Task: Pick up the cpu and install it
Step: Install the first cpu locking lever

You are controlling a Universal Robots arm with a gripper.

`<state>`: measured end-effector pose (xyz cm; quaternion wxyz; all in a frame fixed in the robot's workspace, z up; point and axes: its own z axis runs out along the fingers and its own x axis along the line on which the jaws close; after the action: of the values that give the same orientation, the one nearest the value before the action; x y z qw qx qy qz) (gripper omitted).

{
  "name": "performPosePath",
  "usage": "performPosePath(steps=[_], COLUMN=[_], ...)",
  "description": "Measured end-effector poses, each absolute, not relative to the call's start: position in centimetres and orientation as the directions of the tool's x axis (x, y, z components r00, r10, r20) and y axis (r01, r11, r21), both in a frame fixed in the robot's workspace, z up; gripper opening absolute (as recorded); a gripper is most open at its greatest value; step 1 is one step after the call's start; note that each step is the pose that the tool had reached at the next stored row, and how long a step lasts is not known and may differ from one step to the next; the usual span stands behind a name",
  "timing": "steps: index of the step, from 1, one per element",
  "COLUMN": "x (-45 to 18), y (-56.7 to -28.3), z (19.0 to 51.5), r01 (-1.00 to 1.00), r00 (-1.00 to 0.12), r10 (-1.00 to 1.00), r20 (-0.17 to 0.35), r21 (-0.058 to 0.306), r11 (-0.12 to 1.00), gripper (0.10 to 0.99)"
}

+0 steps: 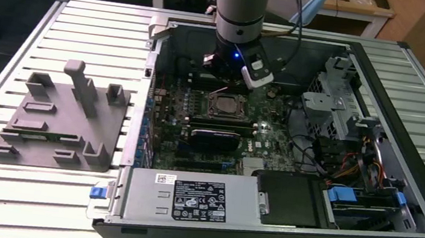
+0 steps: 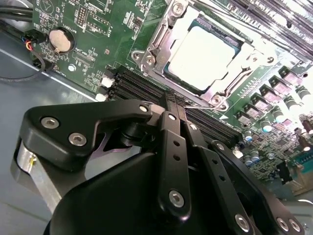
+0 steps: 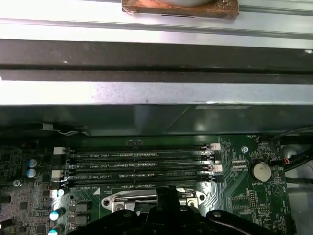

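The cpu (image 2: 203, 54) is a pale shiny square lying flat in the socket's metal frame (image 2: 161, 46) on the green motherboard (image 2: 93, 34). In the exterior view the cpu (image 1: 221, 104) sits mid-board inside the open computer case (image 1: 403, 148). My gripper (image 2: 175, 100) hangs just beside the socket over the black memory slots (image 2: 142, 88). Its two black fingers (image 2: 168, 147) are pressed together with nothing between them. The exterior view has the gripper (image 1: 220, 88) just above the socket's far edge. In the first wrist view the finger tips (image 3: 168, 192) are close to the socket frame (image 3: 146, 199).
A grey fixture tray (image 1: 58, 121) with upright posts stands on the slatted table at the exterior view's left. Inside the case are the power supply (image 1: 195, 199), a drive cage (image 1: 336, 104) and cable bundles (image 1: 345, 166). A coin battery (image 2: 61, 40) and the case wall (image 3: 156, 93) lie near the gripper.
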<state>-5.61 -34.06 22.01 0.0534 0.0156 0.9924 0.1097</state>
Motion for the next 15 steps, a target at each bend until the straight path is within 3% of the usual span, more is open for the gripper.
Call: performPosePath(steps=[15], x=[-5.60], y=[-33.35], z=[21.77], r01=[0.028], r00=[-0.993], r10=[0.050], r20=[-0.103], r21=[0.209], r11=[0.977], gripper=[0.106])
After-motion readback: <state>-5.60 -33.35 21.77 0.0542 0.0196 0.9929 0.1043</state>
